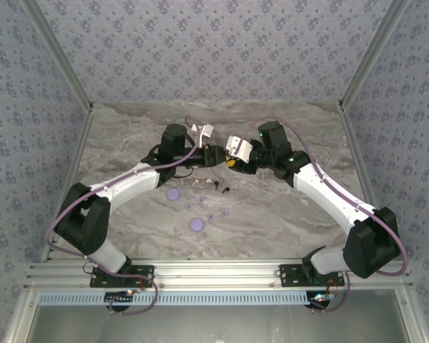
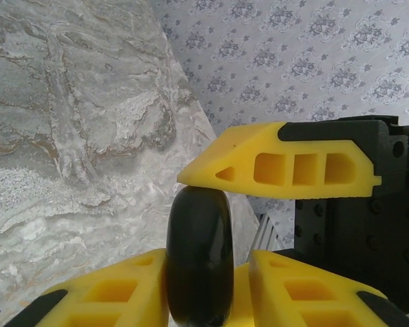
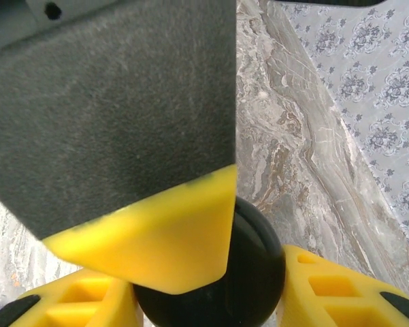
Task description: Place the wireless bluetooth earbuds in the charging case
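The right jaws are closed on the black charging case (image 3: pixel 255 279), with one yellow finger on either side of it. The left jaws straddle the same case (image 2: pixel 199 252) edge-on; whether both fingers press it I cannot tell. On the arm-base side of the case, the earbuds (image 1: pixel 223 189) lie loose on the marble bench (image 1: pixel 293 214). Two lilac discs (image 1: pixel 196 224) lie farther from the case.

Grey floral wallpaper (image 1: pixel 214 43) surrounds a marble tabletop (image 1: pixel 285 221).
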Motion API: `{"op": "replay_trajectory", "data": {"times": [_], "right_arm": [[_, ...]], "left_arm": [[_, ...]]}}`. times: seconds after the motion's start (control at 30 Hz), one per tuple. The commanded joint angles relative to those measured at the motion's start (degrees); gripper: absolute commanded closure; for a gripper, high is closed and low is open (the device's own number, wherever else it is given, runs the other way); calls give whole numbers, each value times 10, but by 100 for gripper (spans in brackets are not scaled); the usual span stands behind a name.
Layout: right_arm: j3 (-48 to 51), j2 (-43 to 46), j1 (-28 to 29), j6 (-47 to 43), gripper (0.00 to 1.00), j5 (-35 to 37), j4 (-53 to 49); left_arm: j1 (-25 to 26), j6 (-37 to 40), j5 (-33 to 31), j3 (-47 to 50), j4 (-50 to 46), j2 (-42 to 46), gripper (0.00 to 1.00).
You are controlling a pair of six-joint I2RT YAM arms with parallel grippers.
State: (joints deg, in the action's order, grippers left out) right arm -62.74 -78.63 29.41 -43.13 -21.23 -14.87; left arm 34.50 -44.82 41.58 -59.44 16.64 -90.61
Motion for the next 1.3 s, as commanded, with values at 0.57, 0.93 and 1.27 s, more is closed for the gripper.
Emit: {"op": "replay_trajectory", "data": {"times": [0.57, 0.93, 1.27], "right_arm": [[26, 93, -103, 175, 4, -191, -1], [136, 163, -159, 432, 3, -239, 203], [133, 159, -144, 458, 5, -225, 254]], "left_arm": [[7, 82, -65, 53, 142, 51, 93], [21, 215, -97, 123, 332, 89, 100], [42, 369, -58, 130, 366, 107, 100]]}}
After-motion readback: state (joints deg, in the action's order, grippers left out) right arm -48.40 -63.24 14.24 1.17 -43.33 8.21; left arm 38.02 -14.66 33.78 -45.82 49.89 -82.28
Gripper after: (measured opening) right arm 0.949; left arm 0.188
